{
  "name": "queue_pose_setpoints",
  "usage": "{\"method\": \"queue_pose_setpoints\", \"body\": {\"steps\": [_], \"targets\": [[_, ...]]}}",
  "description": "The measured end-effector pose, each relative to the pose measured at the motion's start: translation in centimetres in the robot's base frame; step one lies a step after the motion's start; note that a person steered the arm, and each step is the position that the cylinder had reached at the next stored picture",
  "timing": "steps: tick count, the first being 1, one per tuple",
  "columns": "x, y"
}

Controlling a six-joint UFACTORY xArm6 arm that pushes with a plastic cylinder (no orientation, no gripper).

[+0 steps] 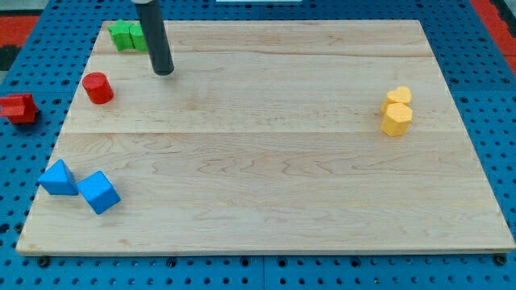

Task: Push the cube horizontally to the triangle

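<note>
A blue cube lies near the board's lower left corner. A blue triangle lies just to its left, almost touching it. My tip is at the view's upper left, far above both blue blocks. It stands to the right of a red cylinder and below and to the right of green blocks. The rod partly hides the right side of the green blocks.
The wooden board lies on a blue pegboard. Two yellow blocks touch each other at the view's right. A red block lies off the board at the left, on the pegboard.
</note>
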State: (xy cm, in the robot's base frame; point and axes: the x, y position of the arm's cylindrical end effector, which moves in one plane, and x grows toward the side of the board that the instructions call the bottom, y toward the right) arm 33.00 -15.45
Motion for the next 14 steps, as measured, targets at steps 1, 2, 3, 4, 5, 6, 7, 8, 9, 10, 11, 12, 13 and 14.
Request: {"method": "queue_pose_setpoints", "body": {"steps": [1, 2, 3, 4, 5, 6, 7, 8, 9, 10, 11, 12, 13, 14], "targets": [[2.1, -1.7], [2.1, -3.6], [2.7, -2.4], [6.4, 0.1], [6.4, 0.1], [8.9, -0.4], [10.9, 0.4], [13.1, 2.2], [15.4, 10.9], [25.0, 11.4], [28.9, 5.6], [28.7, -1.9], [26.2, -6.4], [24.8, -9.1]]}}
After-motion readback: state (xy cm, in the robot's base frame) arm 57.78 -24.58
